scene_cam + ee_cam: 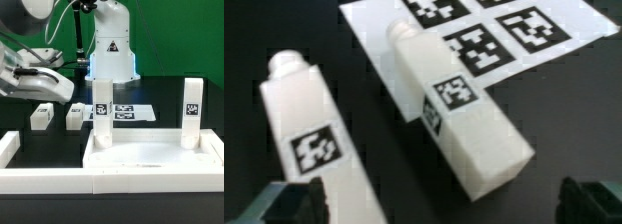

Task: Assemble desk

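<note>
tool [438,203] wide open, empty, over two loose legs [304,130] (wrist view); exterior view alone shows panel [150,158], two upright legs [191,115].

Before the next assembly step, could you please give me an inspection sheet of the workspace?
Surface: black table.
Job's things: large white rimmed plastic panel; two white tagged block legs upright on it, exterior view's left leg and right leg; two more lying loose, outer leg and inner leg.
Clutter: flat white marker board; long white border wall.
Hand: the hand open, empty, over the loose legs.
Cables: some on the robot arm, exterior view.
Surroundings: green curtain; white arm base.
</note>
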Motion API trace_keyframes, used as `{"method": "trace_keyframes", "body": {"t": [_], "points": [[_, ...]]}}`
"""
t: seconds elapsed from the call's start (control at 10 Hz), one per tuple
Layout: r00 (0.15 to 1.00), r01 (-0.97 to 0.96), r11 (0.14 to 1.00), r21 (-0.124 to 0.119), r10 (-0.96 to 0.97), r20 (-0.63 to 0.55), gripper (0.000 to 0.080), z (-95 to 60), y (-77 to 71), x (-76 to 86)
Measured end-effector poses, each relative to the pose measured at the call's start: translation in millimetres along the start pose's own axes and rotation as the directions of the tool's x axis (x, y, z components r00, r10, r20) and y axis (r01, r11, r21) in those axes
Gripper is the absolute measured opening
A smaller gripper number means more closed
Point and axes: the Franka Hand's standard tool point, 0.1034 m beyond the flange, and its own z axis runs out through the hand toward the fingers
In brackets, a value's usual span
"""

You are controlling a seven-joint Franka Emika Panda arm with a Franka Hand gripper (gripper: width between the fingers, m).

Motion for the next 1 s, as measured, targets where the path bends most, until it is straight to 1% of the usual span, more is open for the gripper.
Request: {"method": "trace_keyframes", "body": {"t": [0.1, 0.3, 0.7, 0.9, 1.0], "points": [[1.000, -0.012, 1.000, 0.007, 0.012, 0.003, 0.0648, 4.0, -3.5, -2.1], [1.000, -0.005, 1.000, -0.004, 0.005, 0.004, 0.0648, 11.0, -9.0, -0.8], [1.000, 0.004, 1.000, -0.018, -0.004, 0.018, 0.0648, 32.4, -15.0, 7.6], [1.000, 0.009, 1.000, -0.023, -0.009, 0.029, 0.0648, 39.2, -19.2, 9.3], [1.000, 0.009, 1.000, -0.026, -0.008, 0.027, 0.0648, 41.5, -18.8, 11.5]]}}
